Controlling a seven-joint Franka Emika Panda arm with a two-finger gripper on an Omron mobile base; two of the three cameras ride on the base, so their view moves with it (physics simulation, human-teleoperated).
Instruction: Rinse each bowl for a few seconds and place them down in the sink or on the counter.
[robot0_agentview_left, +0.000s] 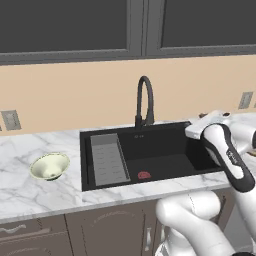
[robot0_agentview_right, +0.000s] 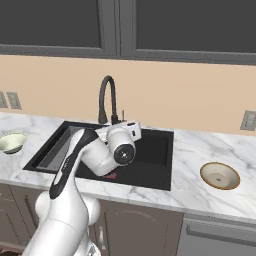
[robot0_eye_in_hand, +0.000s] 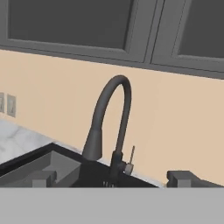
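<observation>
Looks like nothing's rinsed so far, going by where things sit. Both bowls are on the counter, dry side of things: the cream-green bowl is off at 9 o'clock from the sink, and the beige bowl sits at 3 o'clock from it, well apart from the basin. The sink holds just the rack and the red drain, and I can't see any water coming out of the faucet. So my read is the whole job is left: grab a bowl, rinse, set down, repeat.

The arm is folded up with the hand hanging over the right part of the basin, pointing toward the back wall, faucet dead ahead at 12 in the hand view. The fingers are spread wide, holding nothing.
</observation>
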